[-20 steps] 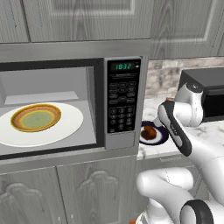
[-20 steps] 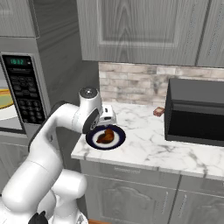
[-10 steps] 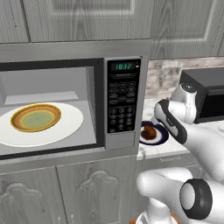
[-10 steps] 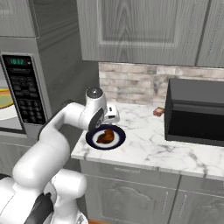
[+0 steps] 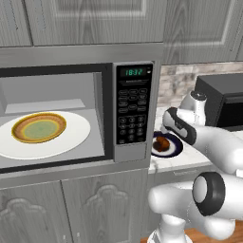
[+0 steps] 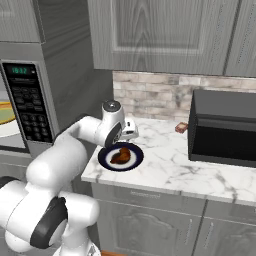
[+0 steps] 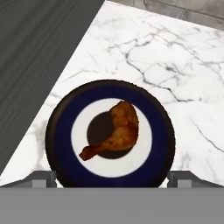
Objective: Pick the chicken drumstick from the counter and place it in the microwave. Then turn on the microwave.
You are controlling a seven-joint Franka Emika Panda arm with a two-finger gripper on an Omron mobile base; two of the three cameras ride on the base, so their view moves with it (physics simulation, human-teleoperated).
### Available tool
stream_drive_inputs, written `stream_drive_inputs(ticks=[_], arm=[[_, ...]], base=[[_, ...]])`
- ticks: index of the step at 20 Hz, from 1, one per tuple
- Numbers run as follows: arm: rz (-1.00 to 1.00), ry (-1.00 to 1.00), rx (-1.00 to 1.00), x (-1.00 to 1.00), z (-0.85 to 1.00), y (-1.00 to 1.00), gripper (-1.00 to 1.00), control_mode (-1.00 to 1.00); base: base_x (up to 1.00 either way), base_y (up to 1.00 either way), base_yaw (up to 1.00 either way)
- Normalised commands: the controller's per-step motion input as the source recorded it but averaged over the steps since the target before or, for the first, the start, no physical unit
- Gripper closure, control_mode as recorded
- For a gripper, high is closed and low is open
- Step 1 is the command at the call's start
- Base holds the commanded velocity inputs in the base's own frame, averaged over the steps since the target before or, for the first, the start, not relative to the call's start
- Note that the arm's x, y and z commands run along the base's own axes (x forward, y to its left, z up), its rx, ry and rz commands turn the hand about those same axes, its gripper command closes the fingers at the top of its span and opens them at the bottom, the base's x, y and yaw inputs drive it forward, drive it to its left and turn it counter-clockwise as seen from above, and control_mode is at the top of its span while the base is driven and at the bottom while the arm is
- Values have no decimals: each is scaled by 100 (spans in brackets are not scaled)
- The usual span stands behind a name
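The microwave [image 5: 80,109] display [image 5: 134,72] reads green digits — roughly 18:32

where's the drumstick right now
The drumstick lies on a dark blue and white plate on the counter, just right of the microwave, directly under the open gripper.

1. In the left base view the arm [image 5: 204,137] hid part of the dark plate [image 5: 172,148]; the microwave [image 5: 71,109] ran off the left edge.
2. The small brown item [image 6: 181,128] on the desk [image 6: 170,167] was too small to identify.
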Motion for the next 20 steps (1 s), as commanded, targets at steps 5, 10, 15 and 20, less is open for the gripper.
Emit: stream_drive_inputs(ticks=[5,10,15,20], arm=[[0,0,1,21,-25,-1,-100,-100],[0,0,1,14,-28,-2,-100,-100],[0,0,1,8,-26,-3,-100,-100],[0,0,1,1,-24,0,-100,-100]], base=[[0,0,0],[0,0,0],[0,0,0],[0,0,0]])
